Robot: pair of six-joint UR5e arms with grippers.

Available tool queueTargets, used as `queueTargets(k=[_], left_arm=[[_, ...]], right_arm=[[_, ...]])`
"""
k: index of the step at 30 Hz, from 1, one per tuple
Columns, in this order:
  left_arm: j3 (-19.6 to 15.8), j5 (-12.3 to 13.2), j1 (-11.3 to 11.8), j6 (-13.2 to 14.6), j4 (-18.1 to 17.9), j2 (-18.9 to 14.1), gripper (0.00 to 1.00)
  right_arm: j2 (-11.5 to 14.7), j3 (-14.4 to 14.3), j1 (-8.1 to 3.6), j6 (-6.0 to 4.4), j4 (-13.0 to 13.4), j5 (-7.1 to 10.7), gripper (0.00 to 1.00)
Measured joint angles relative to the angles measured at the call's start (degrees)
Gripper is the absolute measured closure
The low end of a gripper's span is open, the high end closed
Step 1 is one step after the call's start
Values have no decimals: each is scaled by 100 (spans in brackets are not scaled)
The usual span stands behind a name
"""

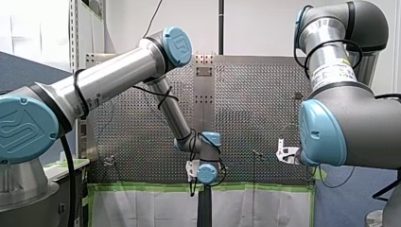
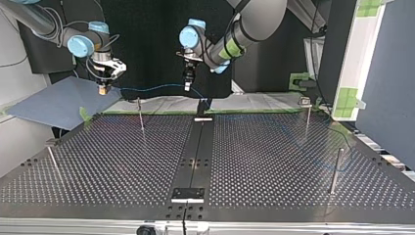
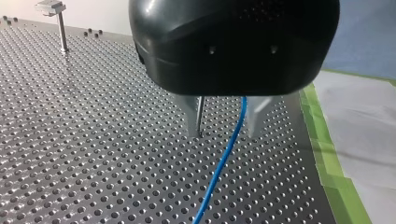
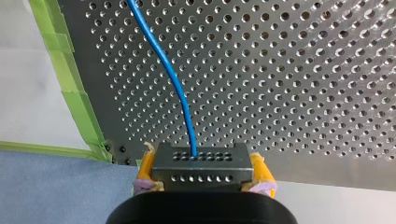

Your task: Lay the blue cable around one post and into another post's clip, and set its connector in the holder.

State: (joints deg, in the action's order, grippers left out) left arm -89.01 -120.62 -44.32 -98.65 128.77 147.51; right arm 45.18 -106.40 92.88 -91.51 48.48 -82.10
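My right gripper is shut, its yellow pads clamped on the sides of the dark grey connector. The blue cable leaves the connector and runs out over the perforated table. In the top view this gripper hangs beyond the table's far edge, at the left. The cable spans from it to my left gripper. In the left wrist view the metal fingers stand apart, with the cable passing between them, untouched. My left gripper hangs by the table's far edge, near the centre strip.
Several thin posts stand on the table: one far left, one near left, a clip-topped one far right, one near right. A bracket sits at the dark centre strip's near end, another at its far end. Green tape edges the plate.
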Motion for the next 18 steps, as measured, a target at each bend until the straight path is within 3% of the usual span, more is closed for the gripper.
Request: queueTargets(k=[4,5,9,11,18], left_arm=[[0,-3,2,9,-1,0,56],[0,-5,2,10,-2,0,62],[0,-1,-2,12,-6,0,67],[0,9,-2,12,-8,0,76],[0,138,-13,19,-31,0,89]], right_arm=[[0,0,0,0,14,0,97],[-1,0,0,0,16,0,97],[-1,0,0,0,21,0,97],[0,0,0,0,21,0,97],[0,0,-2,0,21,0,97]])
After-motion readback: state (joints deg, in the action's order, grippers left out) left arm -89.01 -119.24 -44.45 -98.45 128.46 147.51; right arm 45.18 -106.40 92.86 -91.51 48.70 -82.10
